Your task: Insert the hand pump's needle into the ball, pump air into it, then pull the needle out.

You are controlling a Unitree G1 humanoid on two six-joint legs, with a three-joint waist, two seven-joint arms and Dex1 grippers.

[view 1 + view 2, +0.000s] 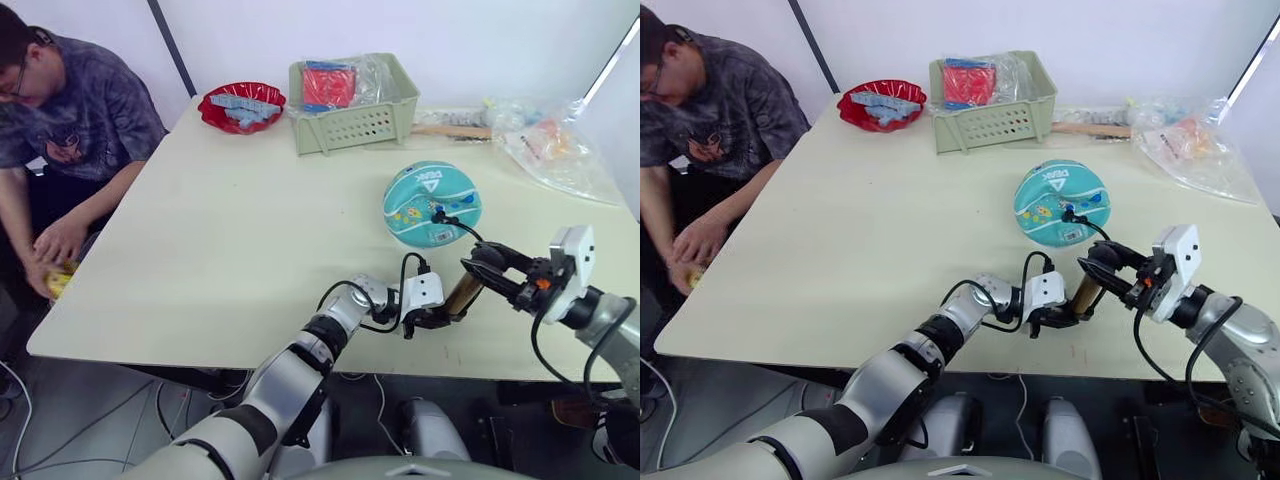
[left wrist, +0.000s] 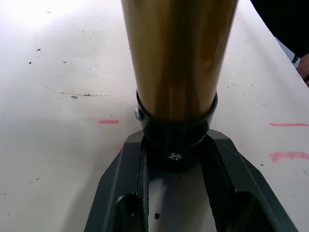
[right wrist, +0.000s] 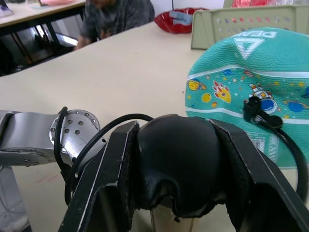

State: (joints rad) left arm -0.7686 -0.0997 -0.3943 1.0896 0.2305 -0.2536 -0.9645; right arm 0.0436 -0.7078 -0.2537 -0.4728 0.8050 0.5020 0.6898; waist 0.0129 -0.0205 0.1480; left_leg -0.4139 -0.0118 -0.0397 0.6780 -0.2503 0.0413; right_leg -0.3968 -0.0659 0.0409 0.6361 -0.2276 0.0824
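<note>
Bright, even indoor light washes the pale table (image 1: 230, 230), glare whitens its surface toward ten o'clock in the left wrist view, shadows stay soft, and the close gold pump (image 2: 178, 53) blurs.

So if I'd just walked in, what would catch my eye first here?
Probably the teal ball on the pale table, with a small black fitting stuck in it and a thin hose trailing off. In front of it both grippers share a gold hand pump: the left gripper clamps its lower end, the right gripper grips the black handle. A person sits at the far left.
</note>
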